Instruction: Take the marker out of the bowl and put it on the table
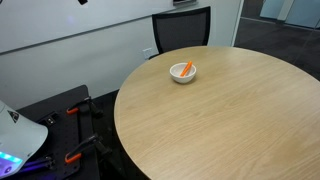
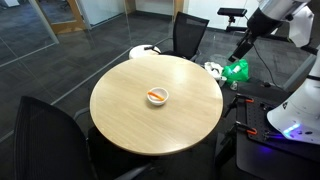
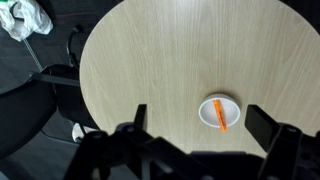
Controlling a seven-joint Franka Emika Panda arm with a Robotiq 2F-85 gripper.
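The small white bowl [image 1: 183,75] stands on the round wood-grain table [image 1: 230,120], toward its far side, and holds the orange marker [image 1: 186,69]. Both exterior views show them: bowl [image 2: 157,100], marker [image 2: 156,95], table [image 2: 140,120]. In the wrist view the bowl [image 3: 208,112] with the marker [image 3: 221,116] lying across it sits between my two dark fingers. My gripper [image 3: 202,125] is open and empty, high above the table [image 3: 150,60]. In an exterior view it hangs off the table's far right side [image 2: 243,47].
Black chairs stand round the table [image 1: 182,30] [image 2: 190,35] [image 2: 40,130] [image 3: 50,85]. A green and white bundle [image 2: 235,71] lies on the floor beside the table, also in the wrist view [image 3: 25,18]. The white robot base [image 2: 295,110] stands at the right.
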